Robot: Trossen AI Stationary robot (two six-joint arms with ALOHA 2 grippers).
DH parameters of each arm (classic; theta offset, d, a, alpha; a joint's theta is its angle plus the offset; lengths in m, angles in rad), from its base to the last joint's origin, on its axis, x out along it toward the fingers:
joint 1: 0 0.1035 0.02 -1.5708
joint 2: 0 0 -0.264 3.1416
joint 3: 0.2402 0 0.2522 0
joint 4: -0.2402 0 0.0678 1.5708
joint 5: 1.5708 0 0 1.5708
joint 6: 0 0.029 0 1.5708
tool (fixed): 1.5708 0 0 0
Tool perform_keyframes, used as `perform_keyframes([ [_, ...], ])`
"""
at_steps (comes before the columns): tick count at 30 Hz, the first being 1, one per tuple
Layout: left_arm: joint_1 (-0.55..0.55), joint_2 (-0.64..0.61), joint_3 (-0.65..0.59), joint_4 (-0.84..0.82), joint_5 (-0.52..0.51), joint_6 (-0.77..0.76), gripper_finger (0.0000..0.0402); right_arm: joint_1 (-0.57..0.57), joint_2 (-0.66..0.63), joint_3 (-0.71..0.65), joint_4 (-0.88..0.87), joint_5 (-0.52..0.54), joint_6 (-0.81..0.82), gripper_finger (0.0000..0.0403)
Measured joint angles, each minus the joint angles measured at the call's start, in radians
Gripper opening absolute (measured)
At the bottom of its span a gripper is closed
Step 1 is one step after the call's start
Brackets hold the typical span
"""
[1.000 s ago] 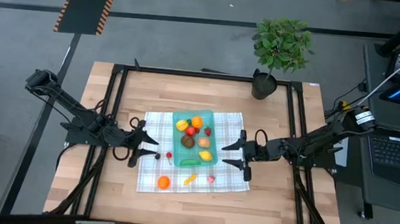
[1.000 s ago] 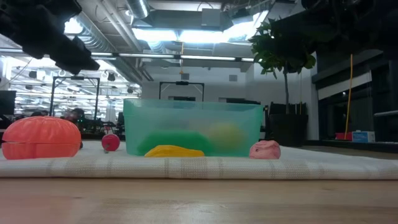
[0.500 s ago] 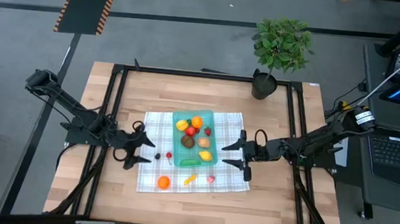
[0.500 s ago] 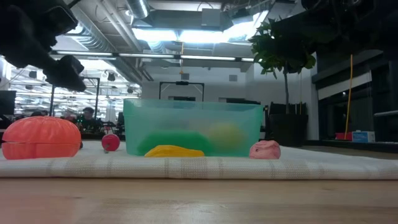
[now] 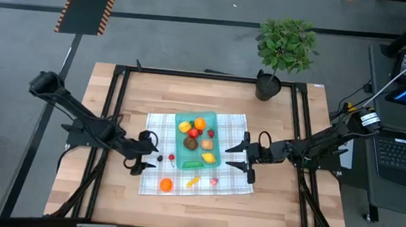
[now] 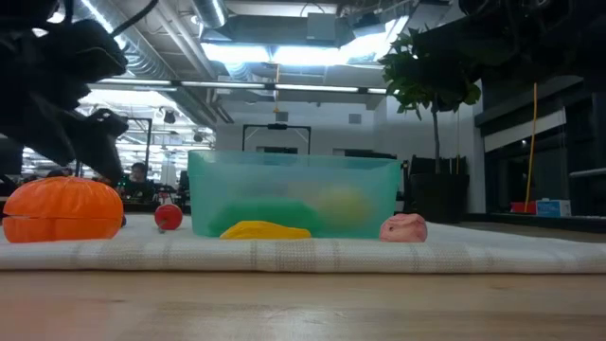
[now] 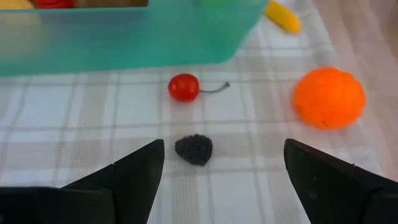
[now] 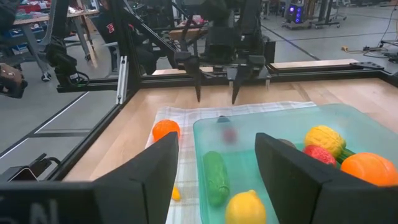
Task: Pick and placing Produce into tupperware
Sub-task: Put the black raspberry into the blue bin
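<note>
Lying with its long axis running from the far side of the surface toward the near side, the teal tupperware [image 5: 196, 140] sits at the middle of the checked cloth [image 5: 238, 123], which leaves bare wood all round it. Inside are an orange piece [image 5: 200, 123], a yellow one [image 5: 184, 126], red ones, a brown one [image 5: 190, 144] and a green cucumber [image 8: 214, 176] lying lengthwise along one wall.

Outside it, on the cloth beside its left wall, a red cherry [image 7: 184, 88] points its stem toward the cloth's front edge, and a small dark berry [image 7: 194, 149] lies just beside the cherry. Near the cloth's front edge rest an orange pumpkin-like piece [image 5: 165, 185], a yellow piece [image 5: 193, 180] angled toward the container's corner, and a pink piece [image 5: 214, 180].

The left claw [image 5: 144, 152] hovers low over the cloth's left part, its fingers [image 7: 134, 177] spread wide with the dark berry between them in the wrist view. The right claw [image 5: 237, 155] waits over the cloth's right edge, fingers apart, pointing at the container's right wall. A potted plant [image 5: 285, 47] stands at the far right corner, well apart.
</note>
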Motion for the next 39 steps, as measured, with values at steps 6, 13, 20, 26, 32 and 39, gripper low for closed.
perform_keyframes([
  [6,0.0,0.141,0.136,-0.141,-0.021,-0.088,0.032,0.0,0.0,0.0,0.0,0.0,-0.001,0.0216],
  [13,-0.006,0.289,0.287,-0.302,-0.032,-0.176,0.032,0.0,0.0,0.0,-0.005,0.0,-0.019,0.0216],
  [20,-0.006,0.349,0.355,-0.396,-0.065,-0.43,0.032,0.0,0.0,0.0,-0.014,0.0,-0.023,0.0216],
  [26,-0.013,0.349,0.368,-0.459,-0.06,-0.636,0.032,0.0,0.0,0.0,-0.028,0.0,-0.023,0.0216],
  [32,-0.012,0.349,0.368,-0.459,-0.06,-0.705,0.032,0.0,0.0,0.0,-0.048,0.0,-0.024,0.0216],
  [39,-0.016,0.349,0.368,-0.455,-0.059,-0.704,0.032,0.002,0.0,0.0,-0.048,0.0,-0.02,0.0216],
])
